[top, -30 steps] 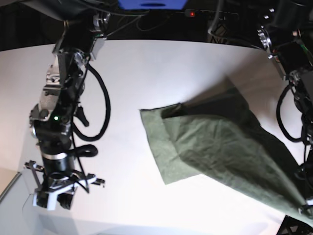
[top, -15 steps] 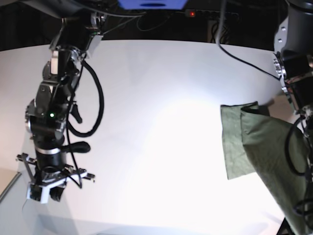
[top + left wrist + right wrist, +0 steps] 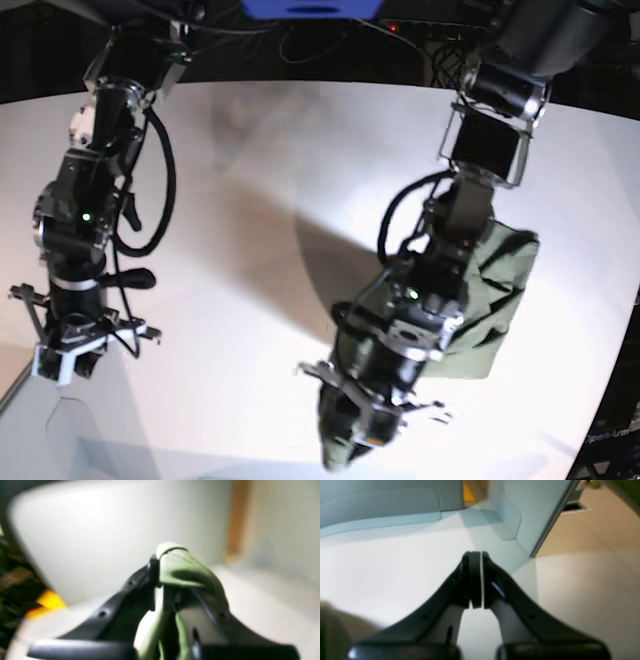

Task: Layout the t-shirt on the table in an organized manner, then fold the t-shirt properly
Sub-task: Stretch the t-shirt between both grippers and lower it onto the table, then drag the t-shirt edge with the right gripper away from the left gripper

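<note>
T-shirt: olive, bunched, right side of worktop, a fold pinched in left tool. Right tool: closed, empty. Step: laying out. Next, probably: spread it flat.

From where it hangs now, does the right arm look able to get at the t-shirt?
Probably not directly. The right gripper hangs shut and empty over bare table at the far side, while the t-shirt is bunched under the left arm, whose left gripper pinches it.
</note>
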Controlling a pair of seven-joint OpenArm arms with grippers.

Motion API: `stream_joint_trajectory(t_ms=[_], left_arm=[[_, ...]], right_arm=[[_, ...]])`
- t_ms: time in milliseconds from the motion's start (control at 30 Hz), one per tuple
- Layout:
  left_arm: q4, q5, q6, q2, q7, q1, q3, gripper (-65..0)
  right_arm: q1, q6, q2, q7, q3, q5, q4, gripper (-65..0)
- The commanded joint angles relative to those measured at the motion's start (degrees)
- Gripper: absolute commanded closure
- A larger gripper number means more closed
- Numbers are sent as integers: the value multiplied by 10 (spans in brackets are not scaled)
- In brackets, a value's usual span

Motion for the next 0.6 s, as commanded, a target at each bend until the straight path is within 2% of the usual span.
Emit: stream_joint_trajectory(t_ms=[0, 133, 333, 500, 567], left_arm=[[-10, 1, 4, 12, -19, -4, 16, -101], [-66, 0, 6, 31, -20, 30, 65, -201], [-52, -3, 6, 55, -23, 77, 74, -208], [6, -4, 8, 49, -21, 116, 69, -208], [37, -4, 8, 29, -21, 143, 41, -208]], right_arm=[[2, 1, 14, 13, 2, -2, 9, -2], [-15, 1, 20, 13, 2, -2, 9, -90], [-21, 1, 21, 14, 2, -2, 7, -233], [-21, 2, 21, 14, 0, -2, 7, -279], [-21, 2, 21, 13, -3, -1, 6, -284]])
